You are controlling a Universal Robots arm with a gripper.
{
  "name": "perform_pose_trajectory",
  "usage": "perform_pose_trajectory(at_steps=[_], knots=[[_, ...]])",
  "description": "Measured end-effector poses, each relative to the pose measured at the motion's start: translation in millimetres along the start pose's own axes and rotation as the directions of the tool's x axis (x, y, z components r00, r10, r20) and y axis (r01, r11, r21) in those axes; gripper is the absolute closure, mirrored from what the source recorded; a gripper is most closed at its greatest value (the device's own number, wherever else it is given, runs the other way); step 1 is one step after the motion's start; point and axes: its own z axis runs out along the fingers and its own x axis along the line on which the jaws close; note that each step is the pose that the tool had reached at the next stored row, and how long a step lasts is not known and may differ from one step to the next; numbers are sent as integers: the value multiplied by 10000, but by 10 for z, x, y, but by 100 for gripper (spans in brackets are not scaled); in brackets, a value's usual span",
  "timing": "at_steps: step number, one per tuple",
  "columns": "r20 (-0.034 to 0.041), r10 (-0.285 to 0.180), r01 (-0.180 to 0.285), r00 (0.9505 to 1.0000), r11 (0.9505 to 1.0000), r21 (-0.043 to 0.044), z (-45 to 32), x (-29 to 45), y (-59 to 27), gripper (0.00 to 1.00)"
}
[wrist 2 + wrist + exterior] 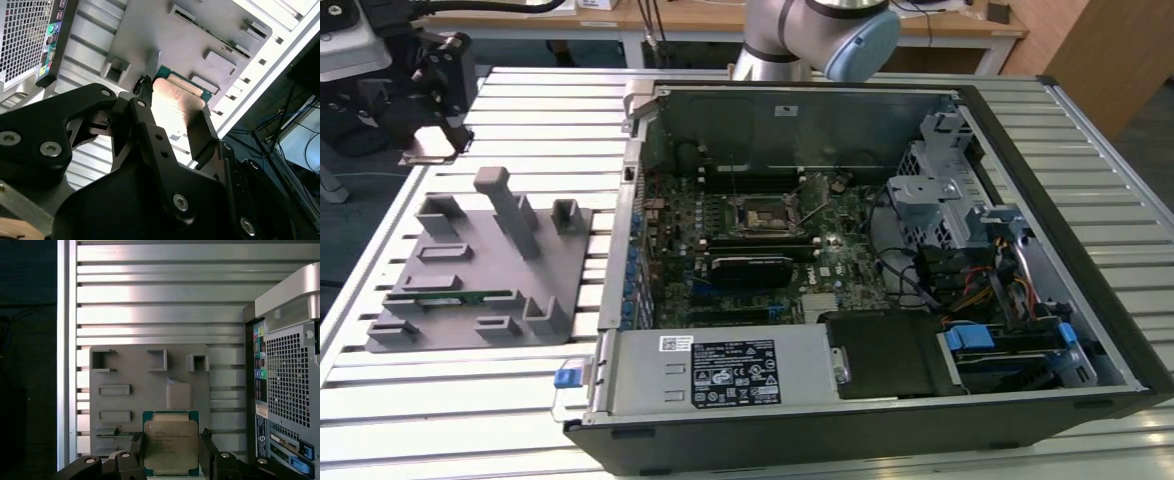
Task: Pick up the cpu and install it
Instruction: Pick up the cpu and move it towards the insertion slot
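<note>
A robotics lab: slatted aluminium bench (440, 400), opened computer case (827, 125).

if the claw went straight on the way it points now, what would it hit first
Probably the gray holder tray. The claw, shut on the chip, points at it with nothing between. Depth is unclear, so it might meet the slatted table beside the tray instead.

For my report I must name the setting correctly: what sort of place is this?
Probably a robotics lab test bench: an open black desktop computer case lies on a ribbed aluminium table, beside a grey plastic parts fixture, with wooden desks behind.
</note>
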Motion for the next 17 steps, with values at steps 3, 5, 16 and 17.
perform_pose_trajectory(at_steps=[3,5,16,17], knots=[[0,1,-1,10000,10000,0,0,-80,3,47],[0,0,0,10000,10000,0,1,-135,4,47],[0,1,-1,10000,10000,0,3,-397,12,47],[-1,0,0,10000,10000,0,3,-420,13,47]])
